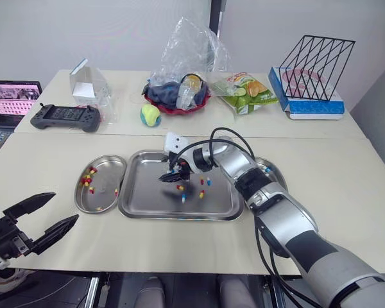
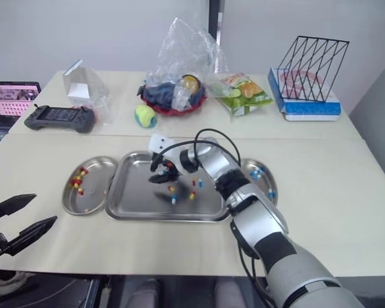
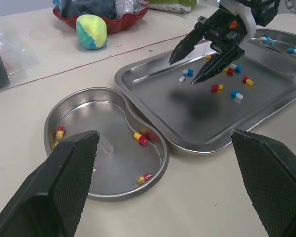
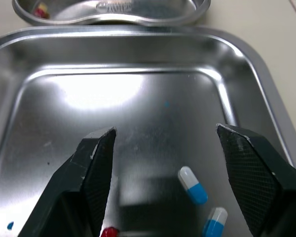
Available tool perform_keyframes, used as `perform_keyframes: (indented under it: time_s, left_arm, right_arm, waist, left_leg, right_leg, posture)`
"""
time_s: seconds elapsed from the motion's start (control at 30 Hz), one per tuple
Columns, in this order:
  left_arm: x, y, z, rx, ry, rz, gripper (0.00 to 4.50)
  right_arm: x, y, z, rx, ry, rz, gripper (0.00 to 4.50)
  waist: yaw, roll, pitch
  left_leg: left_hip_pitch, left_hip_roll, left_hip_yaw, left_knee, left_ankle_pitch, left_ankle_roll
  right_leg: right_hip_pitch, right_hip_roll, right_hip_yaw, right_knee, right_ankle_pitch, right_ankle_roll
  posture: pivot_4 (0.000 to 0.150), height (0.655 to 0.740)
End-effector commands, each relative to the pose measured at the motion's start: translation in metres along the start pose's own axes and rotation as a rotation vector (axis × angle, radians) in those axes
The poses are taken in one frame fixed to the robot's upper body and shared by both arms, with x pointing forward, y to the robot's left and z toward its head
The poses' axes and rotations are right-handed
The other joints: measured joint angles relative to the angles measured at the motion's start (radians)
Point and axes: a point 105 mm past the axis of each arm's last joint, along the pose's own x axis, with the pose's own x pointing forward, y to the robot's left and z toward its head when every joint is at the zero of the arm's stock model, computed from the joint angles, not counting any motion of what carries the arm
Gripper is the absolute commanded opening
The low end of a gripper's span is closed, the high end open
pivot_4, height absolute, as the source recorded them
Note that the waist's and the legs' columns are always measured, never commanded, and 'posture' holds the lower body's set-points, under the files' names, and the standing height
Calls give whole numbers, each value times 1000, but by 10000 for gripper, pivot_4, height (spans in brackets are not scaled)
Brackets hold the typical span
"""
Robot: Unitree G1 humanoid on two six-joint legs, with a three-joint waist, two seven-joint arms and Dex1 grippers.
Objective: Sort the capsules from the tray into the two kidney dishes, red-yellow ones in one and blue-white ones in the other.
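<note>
Blue-white capsule lies in tray under right end effector, fingers apart. Centre it between tips before you close; avoid neighbouring capsule. Drop goes in right kidney dish.

The black right gripper is hanging over a shiny silver tray, and blue-and-white capsules and red-and-yellow capsules are lying just under it. In front of its fingers, a silver kidney dish is holding more red-and-yellow ones. Behind the gripper, a yellow, green and blue ball is sitting by a red bowl.
</note>
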Motion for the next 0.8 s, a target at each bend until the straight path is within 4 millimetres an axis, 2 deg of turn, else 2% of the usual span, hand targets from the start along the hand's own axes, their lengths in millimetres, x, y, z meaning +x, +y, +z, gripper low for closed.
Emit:
perform_keyframes:
  time_s: [0.03, 0.2, 0.4, 0.67, 0.8]
  left_arm:
    - [0, 2, 4, 39, 1, 8, 45000]
    - [1, 0, 4, 41, 5, 8, 45000]
    - [2, 0, 4, 46, 13, 6, 45000]
    - [3, 1, 4, 49, 13, 6, 45000]
    - [4, 3, 8, 51, 9, 9, 45000]
  right_arm:
    - [1, -4, 11, -33, -17, -18, 33364]
    - [4, -4, 6, 1, -4, -20, 33364]
    - [4, -6, 5, 5, 0, -32, 14983]
    - [6, -5, 1, 17, 8, -32, 14983]
    - [4, -11, 7, 29, -11, -61, 14983]
  waist:
    - [-8, 0, 0]
    - [-15, 0, 0]
    - [-17, 0, 0]
    - [-18, 0, 0]
    - [-18, 0, 0]
  left_leg:
    - [0, 0, 0, 0, 0, 0]
    - [1, 0, 0, -3, 0, 0]
    - [2, 0, 0, -3, 0, 0]
    - [2, 0, 0, -3, 0, 0]
    - [2, 0, 0, -3, 0, 0]
  right_leg:
    - [0, 0, 0, 0, 0, 0]
    - [0, 0, 0, 1, -1, -1]
    - [-1, 0, 0, 1, -1, -1]
    - [-1, 0, 0, 1, -1, -1]
    - [-1, 0, 0, 1, -1, -1]
  posture:
    - [1500, 7380]
    - [1500, 7380]
    - [1500, 7380]
    - [1500, 7380]
    - [1500, 7380]
